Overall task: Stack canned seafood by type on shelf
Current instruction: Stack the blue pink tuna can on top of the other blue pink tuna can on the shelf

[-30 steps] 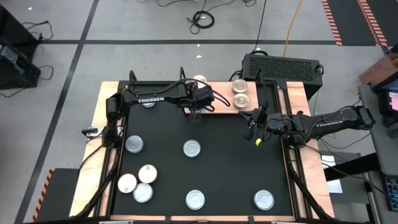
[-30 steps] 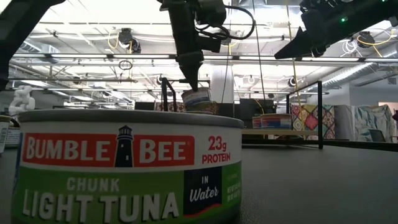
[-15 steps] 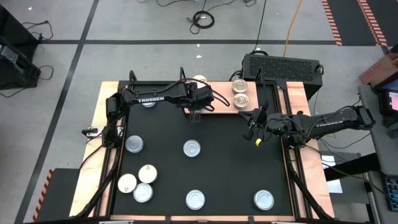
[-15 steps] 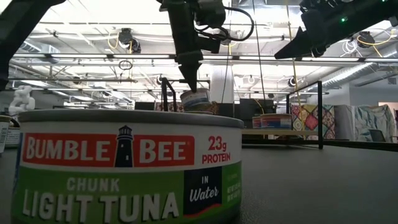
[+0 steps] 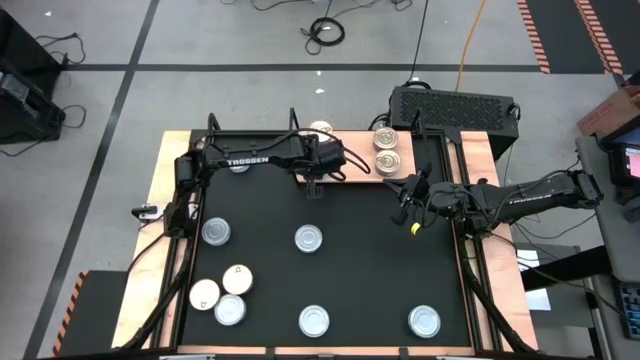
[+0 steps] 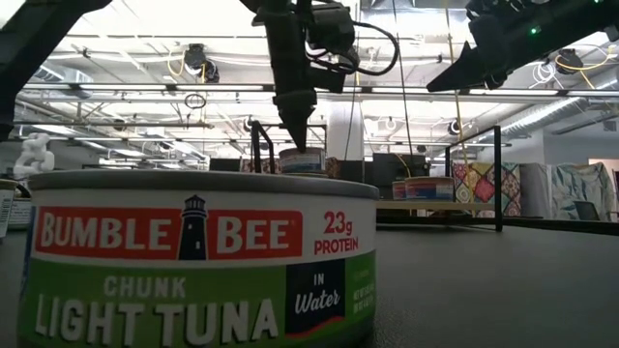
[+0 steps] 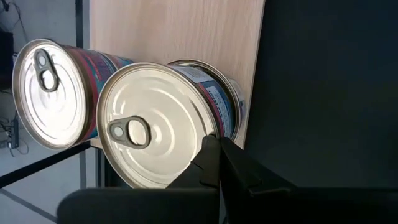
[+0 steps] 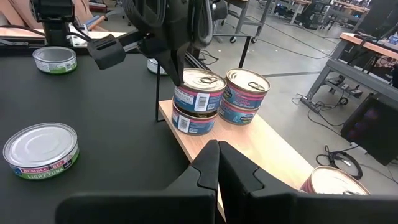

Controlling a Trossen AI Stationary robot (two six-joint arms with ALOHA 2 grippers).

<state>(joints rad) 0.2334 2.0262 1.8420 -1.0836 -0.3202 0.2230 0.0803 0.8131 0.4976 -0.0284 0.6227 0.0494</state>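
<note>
Now left gripper (image 8: pixel 178 76), pinched narrow on the rim, has set the silver-topped blue-label round tin (image 8: pixel 200 92) onto its twin (image 8: pixel 194 122), far light-wood shelf (image 8: pixel 261 149); types match, pls release.

Tins on the black mat (image 5: pixel 360 260): eight, e.g. one (image 5: pixel 309 238)
Tin stacks on the shelf (image 8: pixel 249 140): two, each two tins high (image 8: pixel 198 101) (image 8: pixel 245 96)
Robot arms: two
Black shelf posts visible: several, exact count unclear
</note>
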